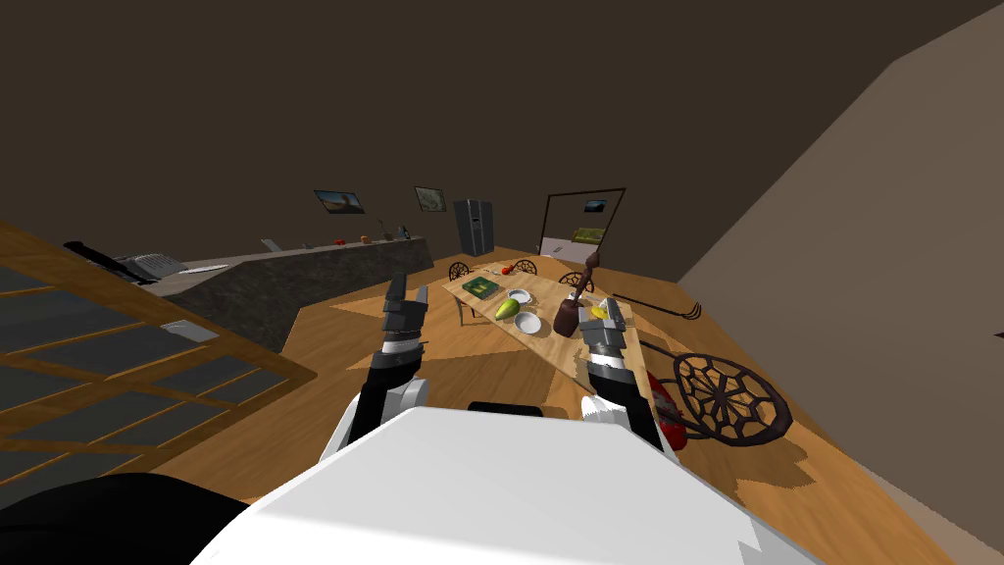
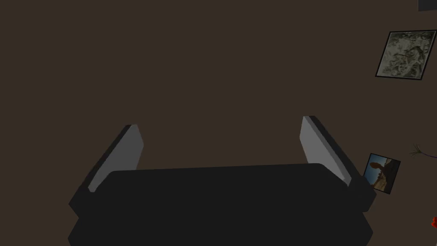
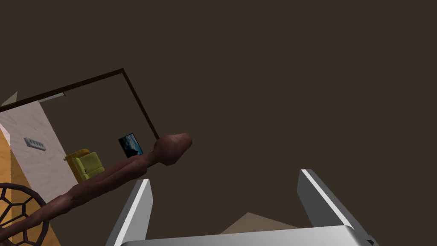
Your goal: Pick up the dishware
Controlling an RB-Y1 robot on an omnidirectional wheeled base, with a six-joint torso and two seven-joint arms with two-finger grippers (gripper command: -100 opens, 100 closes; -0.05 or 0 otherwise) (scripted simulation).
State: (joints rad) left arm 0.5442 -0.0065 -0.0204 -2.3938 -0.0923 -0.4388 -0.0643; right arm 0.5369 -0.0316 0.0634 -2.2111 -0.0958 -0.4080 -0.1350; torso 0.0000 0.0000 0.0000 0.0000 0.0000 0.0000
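**Both pincers released, white bowl untouched on the table**

The white bowl [image 1: 527, 323] sits on the wooden table [image 1: 549, 345], near the middle of the long edge on my left side, with nothing in it. A green-yellow pear [image 1: 506, 309] lies just beside it towards the far end, and a second pale dish [image 1: 519, 295] lies just past the pear. A green book [image 1: 480, 287] rests near the far left corner.

The right gripper [image 1: 610, 310] [image 3: 225, 176] hangs over the near end of the table, well apart from the bowl. Its fingers are spread, with nothing between them. Just beside it stands a brown ladle-like utensil [image 1: 567, 316] [image 3: 170, 149]. Its long handle passes one fingertip outside the gap and ends in a rounded knob.

The left gripper [image 1: 409, 291] [image 2: 221, 121] is raised over the floor off the table's left edge. It is also released, and its blades are wide apart.

A dark chair with a wheel-patterned back [image 1: 730, 397] [image 3: 17, 209] stands by the table's near right corner.
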